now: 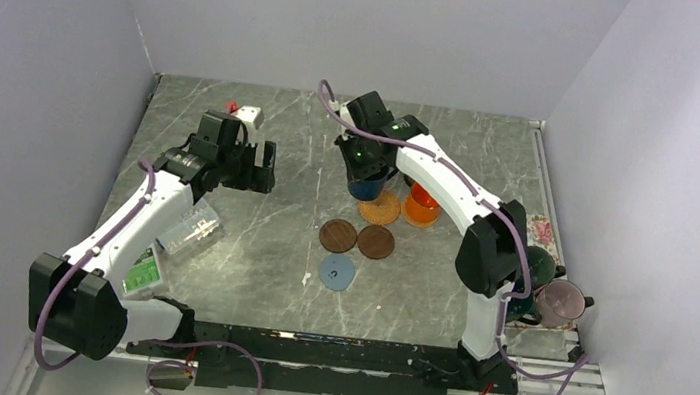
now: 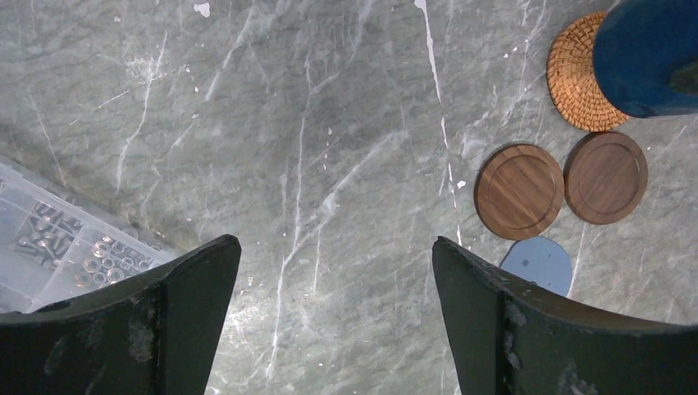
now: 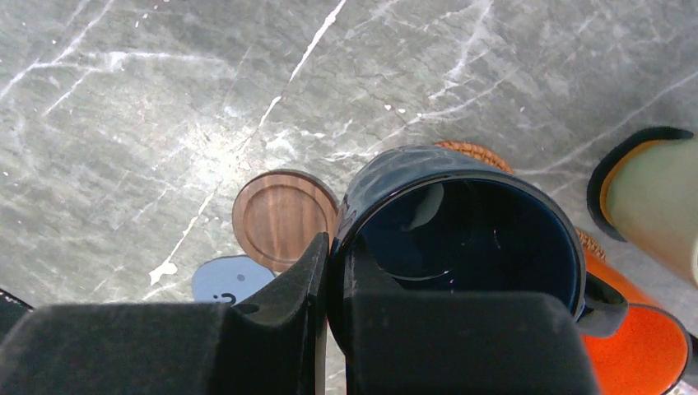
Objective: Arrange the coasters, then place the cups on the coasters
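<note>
**One dark blue cup (image 3: 461, 239), rim-pinched**

My right arm stretches far forward, wrist tipped down, right claw (image 3: 329, 247) clamped on its rim. Glossy, upright, empty, it overlaps the tan woven coaster (image 2: 576, 78). My left claw (image 2: 336, 255) gapes, well left of that coaster.

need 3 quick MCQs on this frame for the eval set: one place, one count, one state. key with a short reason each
1. Where is the dark blue cup?
A) far-left corner
B) over a tan woven coaster
C) near edge, centre

2. How many dark brown coasters lie bare?
A) one
B) two
C) four

3. The left end effector is:
A) shut, empty
B) shut on something
C) open, empty

Key:
1 B, the left wrist view shows the cup overlapping the woven disc.
2 B, two brown discs lie side by side with nothing on them.
3 C, its jaws stand wide apart with only table between them.
</note>
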`<state>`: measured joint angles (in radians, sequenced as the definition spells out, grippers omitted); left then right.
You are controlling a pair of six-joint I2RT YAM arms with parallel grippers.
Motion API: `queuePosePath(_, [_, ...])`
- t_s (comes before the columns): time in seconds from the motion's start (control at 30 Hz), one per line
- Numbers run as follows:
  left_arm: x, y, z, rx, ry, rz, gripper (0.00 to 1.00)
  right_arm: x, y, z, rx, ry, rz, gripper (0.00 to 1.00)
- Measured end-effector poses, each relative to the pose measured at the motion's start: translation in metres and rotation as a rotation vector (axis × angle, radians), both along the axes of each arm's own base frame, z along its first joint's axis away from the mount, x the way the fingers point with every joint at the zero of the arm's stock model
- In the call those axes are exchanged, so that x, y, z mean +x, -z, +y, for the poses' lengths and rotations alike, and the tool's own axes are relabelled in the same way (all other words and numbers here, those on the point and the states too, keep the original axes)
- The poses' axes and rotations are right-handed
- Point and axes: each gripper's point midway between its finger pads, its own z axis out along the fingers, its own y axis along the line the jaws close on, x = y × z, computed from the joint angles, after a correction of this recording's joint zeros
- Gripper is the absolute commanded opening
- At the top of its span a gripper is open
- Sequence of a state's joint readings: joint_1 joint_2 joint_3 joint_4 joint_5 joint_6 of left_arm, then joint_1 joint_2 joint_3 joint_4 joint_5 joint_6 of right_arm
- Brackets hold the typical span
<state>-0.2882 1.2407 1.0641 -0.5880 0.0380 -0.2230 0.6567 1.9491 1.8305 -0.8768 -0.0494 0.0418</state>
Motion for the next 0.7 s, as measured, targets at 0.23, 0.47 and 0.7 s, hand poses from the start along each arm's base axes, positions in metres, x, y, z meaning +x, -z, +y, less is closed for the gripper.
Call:
queuePosePath(0.23, [0.0,0.0,0.0,0.002,-0.001,-0.001,0.93,0.006,0.023,0.001,-0.043,-0.047,0.026,0.0])
queuePosePath(0.47, [0.0,0.0,0.0,0.002,-0.001,-0.001,0.93,0.013,0.037,-0.012,-0.064,-0.031,0.046,0.0])
queuePosePath(0.7, [0.0,0.0,0.0,0.002,-0.001,-0.001,0.93,0.012,0.051,-0.023,-0.083,-0.019,0.068,0.0])
